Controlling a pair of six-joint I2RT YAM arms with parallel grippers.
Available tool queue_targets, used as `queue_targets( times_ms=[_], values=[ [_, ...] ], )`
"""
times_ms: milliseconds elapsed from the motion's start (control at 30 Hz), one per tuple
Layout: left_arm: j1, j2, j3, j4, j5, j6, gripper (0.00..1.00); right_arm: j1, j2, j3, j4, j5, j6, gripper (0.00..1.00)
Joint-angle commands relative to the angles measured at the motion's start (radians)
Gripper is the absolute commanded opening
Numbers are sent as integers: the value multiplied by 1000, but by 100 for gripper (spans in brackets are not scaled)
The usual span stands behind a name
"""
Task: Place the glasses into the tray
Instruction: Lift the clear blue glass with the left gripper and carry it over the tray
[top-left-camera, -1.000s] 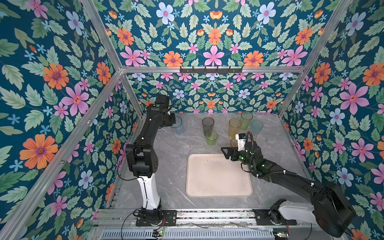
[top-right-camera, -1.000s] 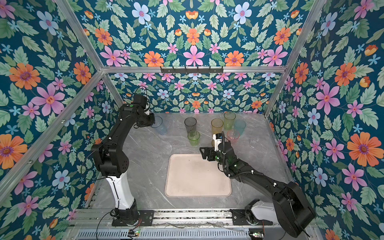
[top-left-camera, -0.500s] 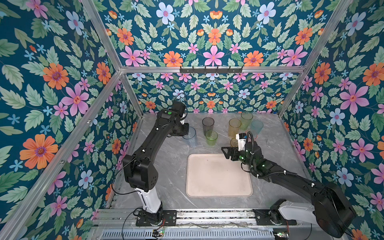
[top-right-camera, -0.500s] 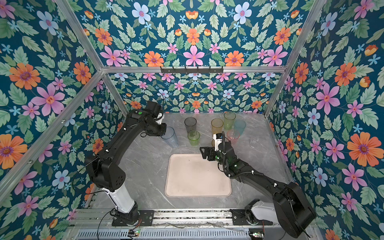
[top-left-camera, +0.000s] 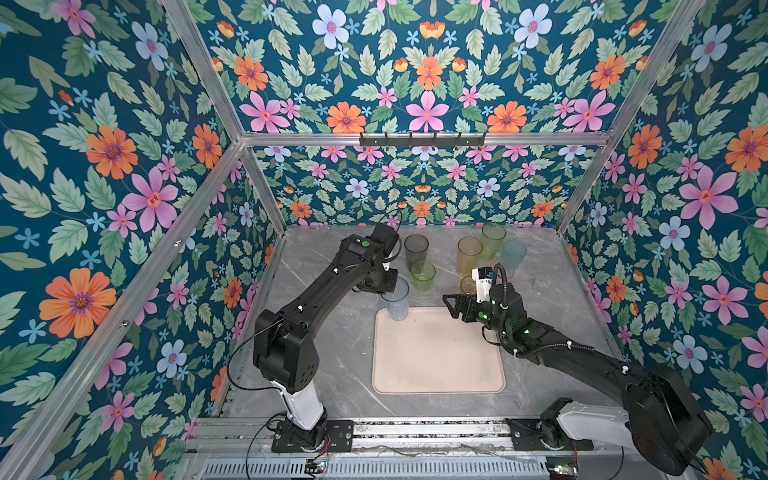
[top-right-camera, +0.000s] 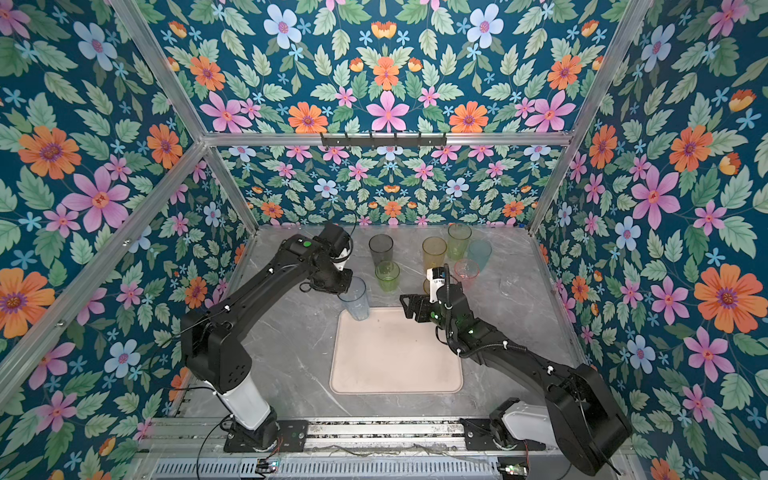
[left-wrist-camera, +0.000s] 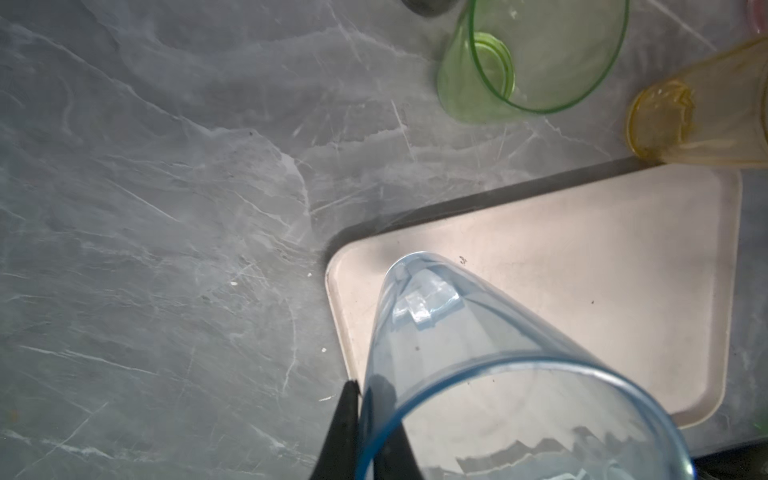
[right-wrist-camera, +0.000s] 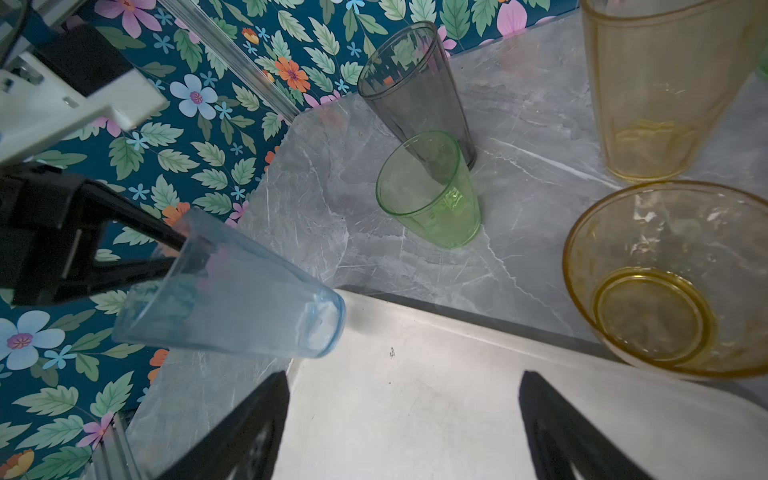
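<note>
Flat beige-pink rectangular tray (top-left-camera: 436, 361) on grey marbled table (top-left-camera: 332, 345). Tall translucent blue tumbler (top-left-camera: 395, 301): tilted, base over tray's far-left corner, rim pinched by left gripper (left-wrist-camera: 363, 419). Right gripper (right-wrist-camera: 404, 376): spread wide, empty, over tray's far-right corner. Just beyond tray's far edge: short green tumbler (top-left-camera: 423, 276), tall smoke-grey tumbler (top-left-camera: 416, 248), tall amber tumbler (top-left-camera: 469, 254), short amber tumbler (right-wrist-camera: 665, 282).

Grey marbled tabletop (top-left-camera: 332, 340). Carries beige-pink tray (top-left-camera: 436, 361), flat, front of centre. Behind tray, all upright: smoke-grey tumbler (top-left-camera: 416, 251) with short green tumbler (top-left-camera: 423, 276) close in front; amber tumbler (top-left-camera: 468, 255), yellow-green tumbler (top-left-camera: 493, 241), teal tumbler (top-left-camera: 513, 254) and pink tumbler (top-right-camera: 466, 270) clustered. Short amber tumbler (right-wrist-camera: 656, 291) just beside tray's far edge. Clear tumbler (top-left-camera: 542, 284) apart, toward right wall.
</note>
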Motion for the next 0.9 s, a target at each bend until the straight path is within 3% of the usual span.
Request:
queue_targets(
  times_ms=[0, 867],
  values=[
    [-18, -17, -34, 35, -33, -34, 0, 1, 5, 7, 7, -1, 1, 88],
    [-23, -31, -154, 75, -86, -58, 0, 1, 13, 11, 5, -3, 2, 88]
  ],
)
